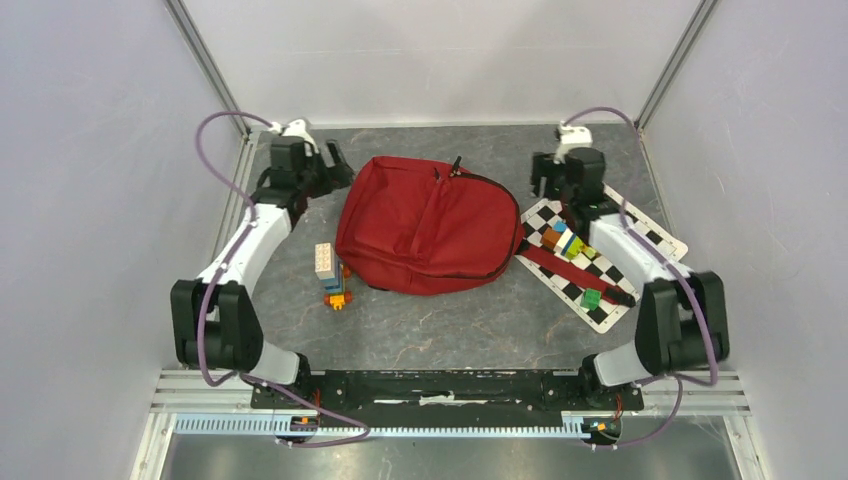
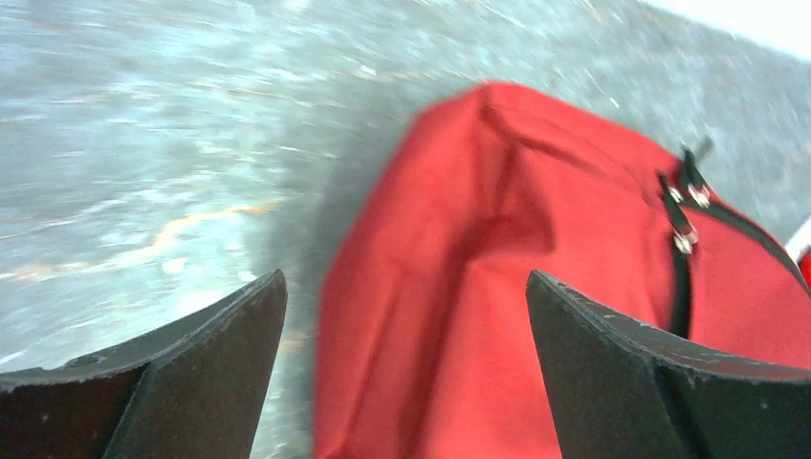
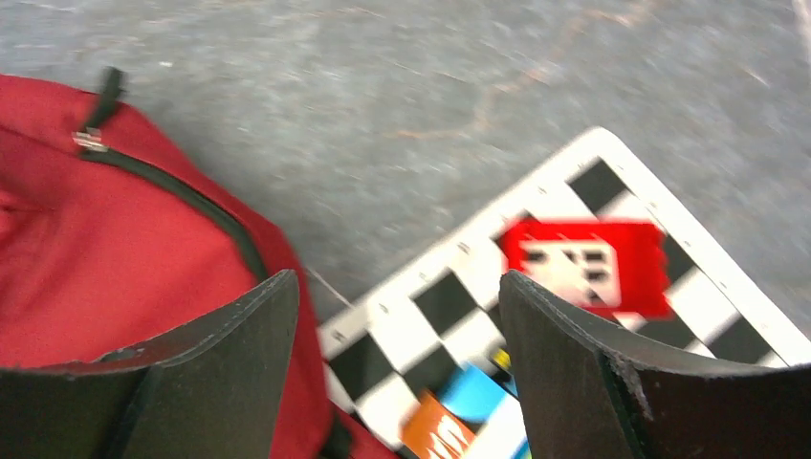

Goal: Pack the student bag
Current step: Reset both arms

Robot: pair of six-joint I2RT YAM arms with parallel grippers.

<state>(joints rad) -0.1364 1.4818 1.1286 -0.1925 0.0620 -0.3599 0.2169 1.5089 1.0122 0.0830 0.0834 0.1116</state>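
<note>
**A:** At the centre of the grey stone-patterned tabletop (image 1: 430, 330) lies the dark red fabric backpack (image 1: 425, 225). It is flat, front pocket up, with its black zip pulls (image 1: 455, 168) at its twelve o'clock edge.

**B:** And there's the left gripper (image 1: 335, 160) at the bag's ten o'clock, fingers spread wide, nothing between them. Its wrist view looks down on a red corner of the bag.

**A:** Over at two o'clock is the right gripper (image 1: 548, 178), likewise wide open and holding nothing, above the gap between the bag and the black-and-white checkered board (image 1: 655, 240).

**B:** That board sits at the bag's four o'clock with a red strap (image 1: 575, 272) across it. There's a cluster of coloured blocks (image 1: 560, 240) and a lone green block (image 1: 591, 298) on top.

**A:** At eight o'clock, just beside the bag, stands a small stack of coloured toy bricks (image 1: 330, 275).
</note>
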